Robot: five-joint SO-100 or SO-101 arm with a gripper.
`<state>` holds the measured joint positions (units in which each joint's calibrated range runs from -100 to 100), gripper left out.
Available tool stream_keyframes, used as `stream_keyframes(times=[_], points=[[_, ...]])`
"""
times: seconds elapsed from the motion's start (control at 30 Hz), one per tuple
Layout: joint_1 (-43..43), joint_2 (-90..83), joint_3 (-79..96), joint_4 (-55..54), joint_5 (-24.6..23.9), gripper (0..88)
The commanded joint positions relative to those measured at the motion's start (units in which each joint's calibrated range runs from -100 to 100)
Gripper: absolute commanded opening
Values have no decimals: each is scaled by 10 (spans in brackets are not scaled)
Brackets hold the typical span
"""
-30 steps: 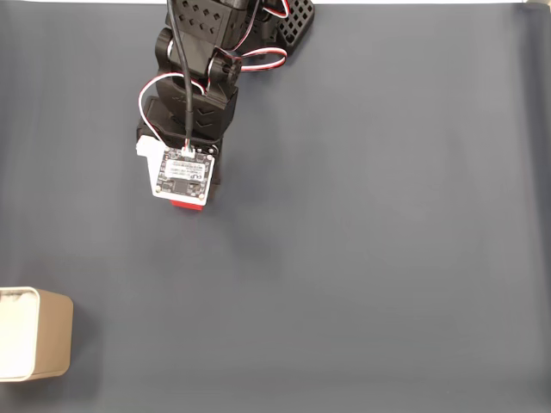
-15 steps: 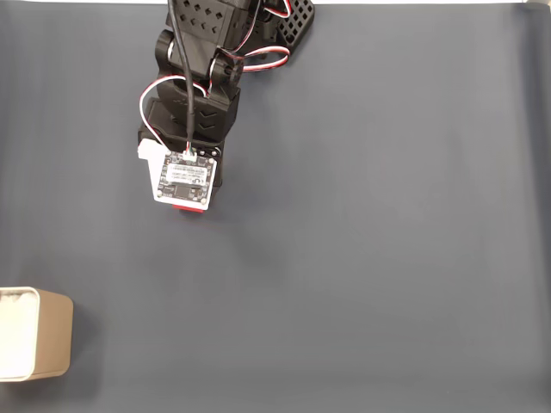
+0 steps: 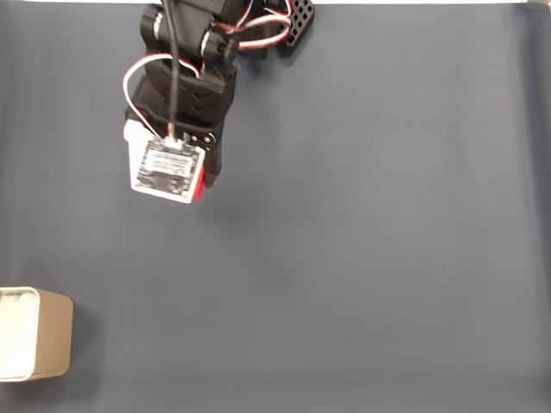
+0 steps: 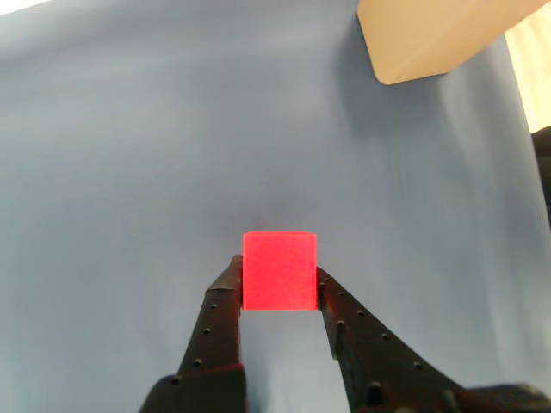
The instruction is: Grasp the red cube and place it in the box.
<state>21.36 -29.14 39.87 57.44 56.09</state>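
Dark grey-blue matting [image 3: 362, 258] covers the whole worktop in the fixed view, with a thin white strip along the far edge. At that far edge, left of centre, stands the black arm [image 3: 185, 77], reaching toward the near side with red-and-white wires looped over its upper links. A white camera board [image 3: 165, 168] rides on its wrist and hides most of what lies beneath it. Compared with the frames half a second and one second ago, the wrist has swung toward the left edge of the worktop and the board now sits tilted and slightly blurred. The red cube [image 3: 197, 182], formerly a sliver under the board's near edge, now peeks out as a narrow strip at the board's right side. The box [image 3: 53, 335] sits unchanged at the near left corner, tan-walled with a white interior, partly cut by the left edge of the picture and well apart from the arm.

From the wrist view the gripper [image 4: 279, 280] enters from the bottom edge, its two black fingers [image 4: 225, 301] angled inward and pressed against the left and right faces of the red cube [image 4: 279, 269]. The jaws are closed on the cube, which sits squarely between the tips. Beyond it lies bare matting, and the box [image 4: 426, 34] shows as a tan corner at the upper right.
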Motion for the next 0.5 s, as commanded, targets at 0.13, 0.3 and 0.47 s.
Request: stream_keyframes(times=[0.13,0.3,0.47], points=[[30,24,-247,129,-21,0],[52,59,-333,127,-20,0],[68,102,-419,125,-25,0]])
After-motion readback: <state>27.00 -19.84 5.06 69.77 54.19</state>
